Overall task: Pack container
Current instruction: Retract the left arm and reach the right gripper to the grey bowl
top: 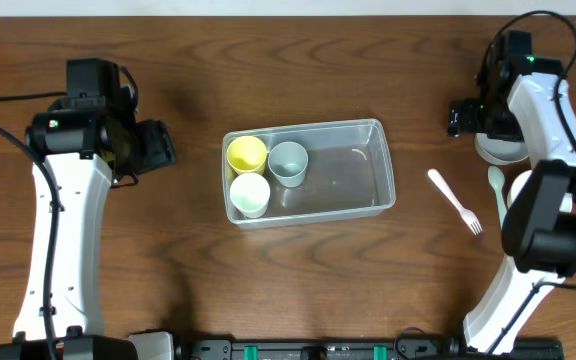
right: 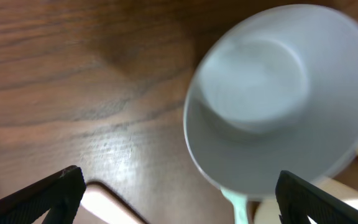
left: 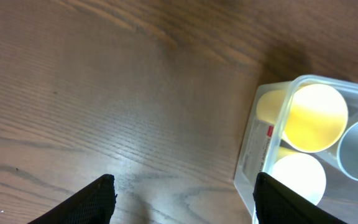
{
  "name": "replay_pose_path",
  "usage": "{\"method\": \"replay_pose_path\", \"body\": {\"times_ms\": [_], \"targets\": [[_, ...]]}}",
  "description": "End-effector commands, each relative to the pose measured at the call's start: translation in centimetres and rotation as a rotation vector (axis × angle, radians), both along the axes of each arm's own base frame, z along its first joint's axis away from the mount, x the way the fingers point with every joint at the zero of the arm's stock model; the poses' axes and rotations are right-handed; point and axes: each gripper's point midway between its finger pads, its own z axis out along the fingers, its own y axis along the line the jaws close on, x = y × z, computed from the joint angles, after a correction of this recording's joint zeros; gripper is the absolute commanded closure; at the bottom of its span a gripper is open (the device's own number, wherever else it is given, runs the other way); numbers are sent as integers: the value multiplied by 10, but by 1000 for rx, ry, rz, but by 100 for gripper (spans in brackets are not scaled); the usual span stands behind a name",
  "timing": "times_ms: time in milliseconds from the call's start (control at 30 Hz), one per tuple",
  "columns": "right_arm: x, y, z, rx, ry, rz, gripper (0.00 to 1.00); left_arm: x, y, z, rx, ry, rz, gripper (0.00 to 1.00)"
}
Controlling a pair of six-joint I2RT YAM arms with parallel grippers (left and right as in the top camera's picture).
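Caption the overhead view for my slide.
A yellow cup, a white cup and a grey cup sit in the container's left end; a fork lies on the table beside it.

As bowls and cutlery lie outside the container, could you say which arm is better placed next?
Right, probably: the right end effector is open over the grey bowl, fork and spoon nearby. The left end effector hovers over table beside the container.

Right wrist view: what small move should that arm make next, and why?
Probably lower the right gripper onto the pale bowl and close on its rim. Its fingers are spread open over it, and the container has bare room.
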Motion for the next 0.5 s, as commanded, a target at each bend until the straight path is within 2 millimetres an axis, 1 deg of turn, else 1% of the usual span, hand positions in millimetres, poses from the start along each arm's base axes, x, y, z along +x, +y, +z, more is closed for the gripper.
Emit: {"method": "replay_pose_path", "body": {"times_ms": [0,67,200,333,400,467], "targets": [[-2,-8,-21,-5,45,2,3,-2,0,-5,-14,12,13,28],[-3,-9,-32,1,66,0,10,-1,0,-5,-15,10,12,28],[-3,-8,-42,4,82,0,30,-1,0,-5,-15,8,13,28],[-2,-9,-43,4,78,0,49,-1,0,-5,-15,8,13,28],[-2,-9,-43,4,78,0,55,-1,0,-5,-15,8,13,28],[-2,-9,-43,4,78,0,66,-1,0,-5,-15,8,13,28]]}}
